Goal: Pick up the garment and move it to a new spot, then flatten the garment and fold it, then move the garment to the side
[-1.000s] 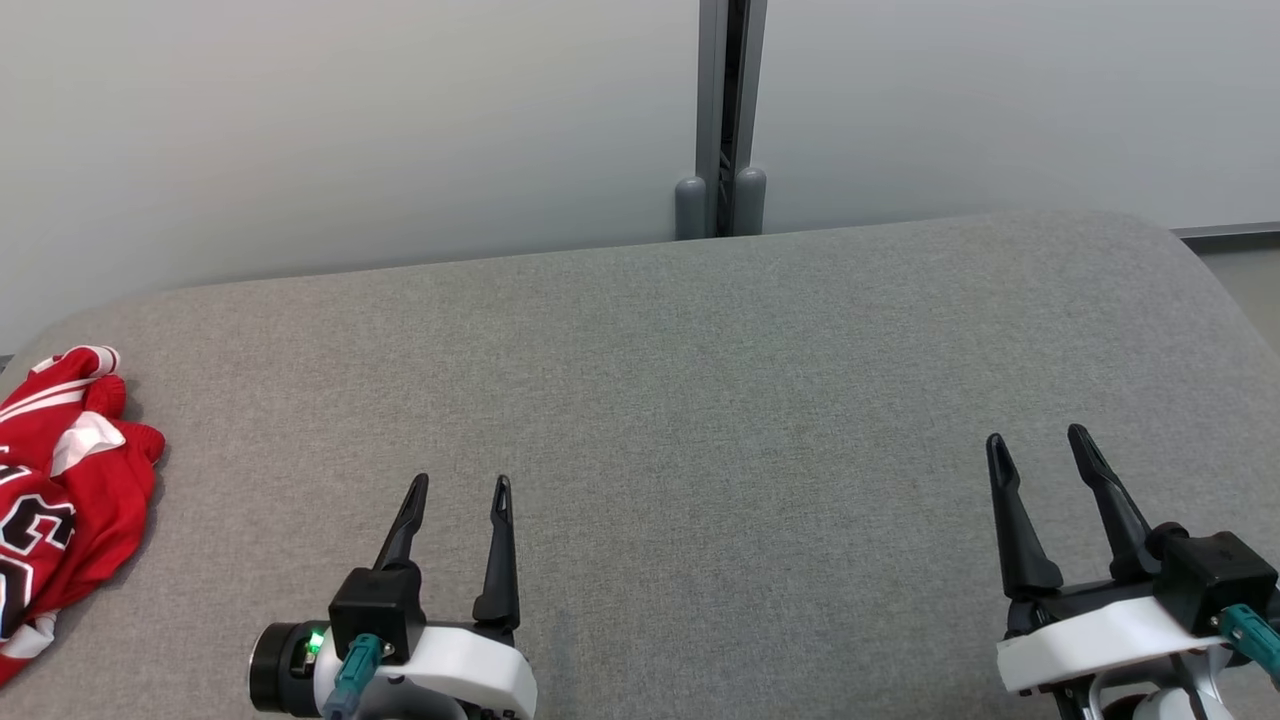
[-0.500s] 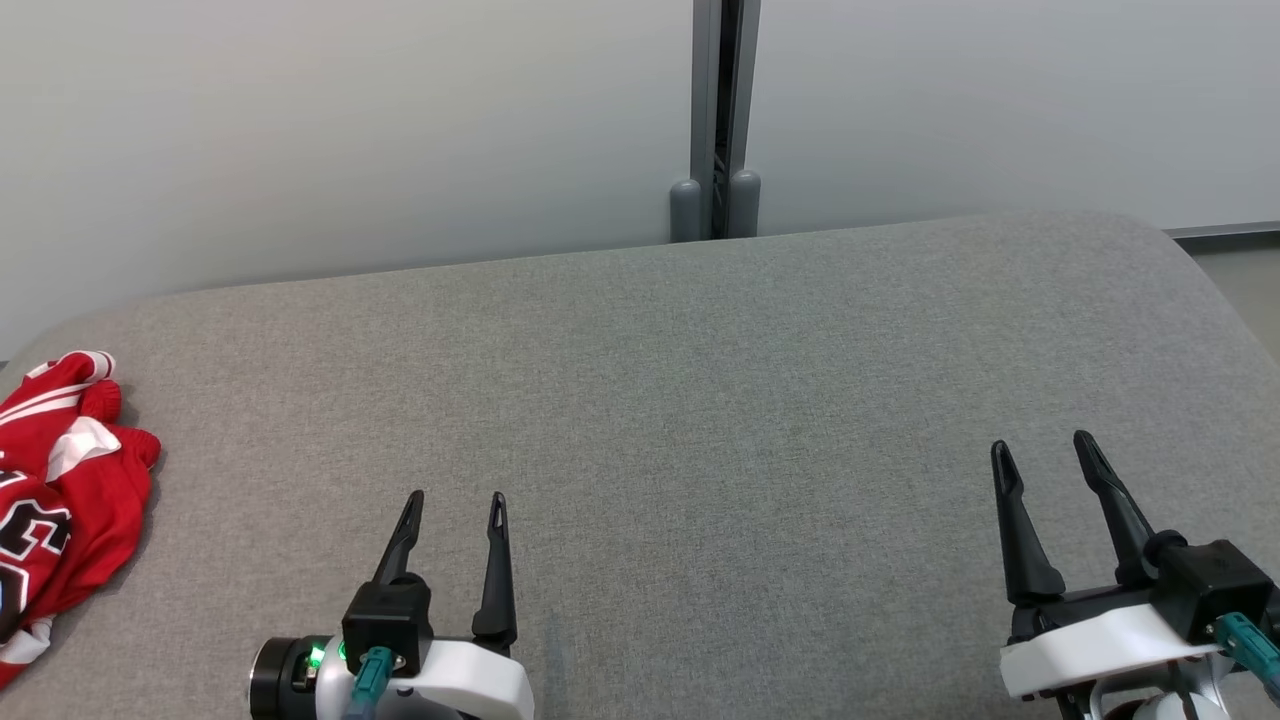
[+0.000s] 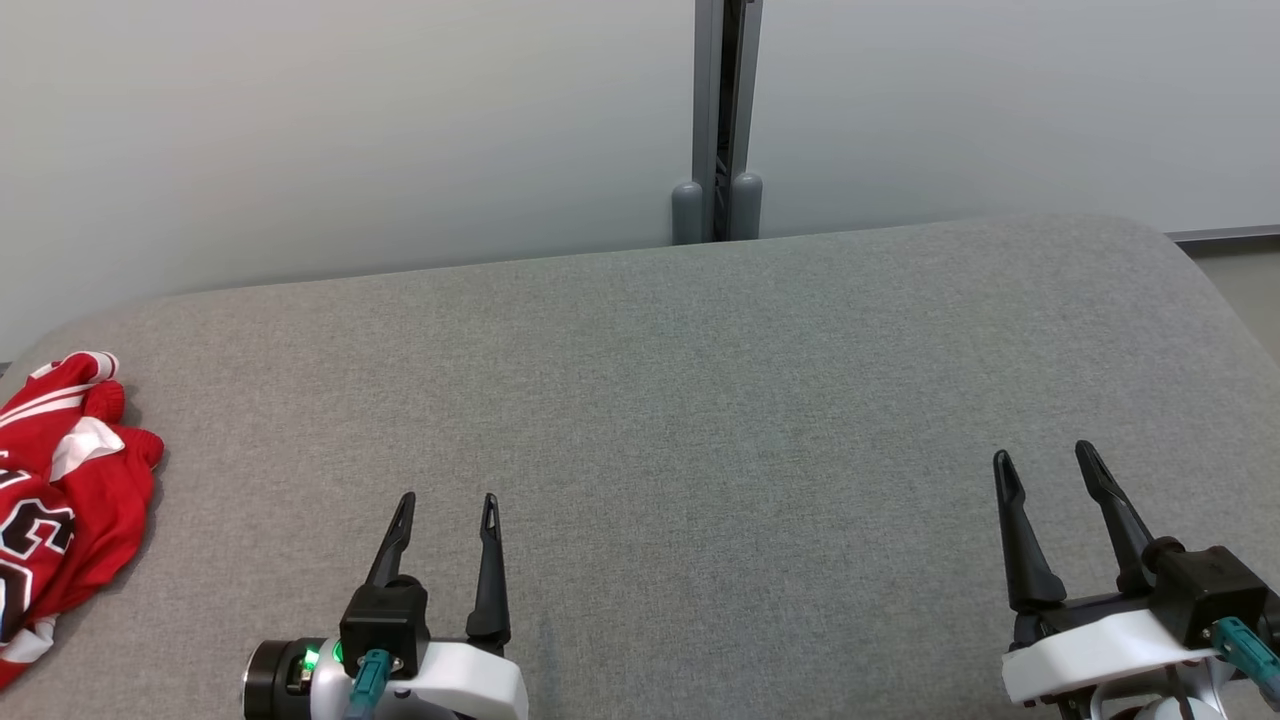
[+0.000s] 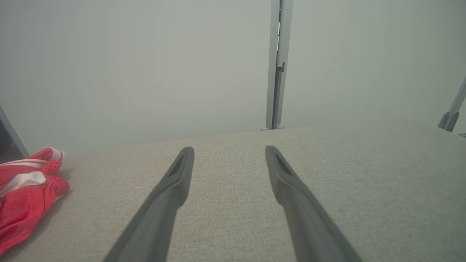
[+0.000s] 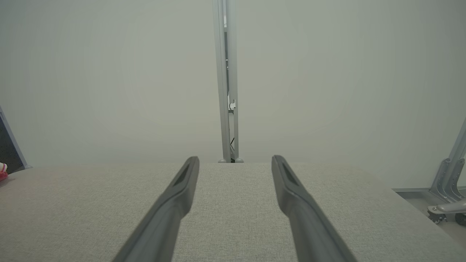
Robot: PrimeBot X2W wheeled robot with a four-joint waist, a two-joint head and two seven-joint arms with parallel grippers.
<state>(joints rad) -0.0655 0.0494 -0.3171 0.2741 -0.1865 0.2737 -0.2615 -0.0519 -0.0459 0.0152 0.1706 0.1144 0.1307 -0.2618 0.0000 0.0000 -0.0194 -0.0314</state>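
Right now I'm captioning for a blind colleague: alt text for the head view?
A crumpled red jersey with white trim lies at the left edge of a grey fabric surface; the left gripper and right gripper hover open and empty.

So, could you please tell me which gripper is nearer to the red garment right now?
Left. The left gripper is to the right of the red garment, apart from it; the right gripper is much farther right across the grey surface.
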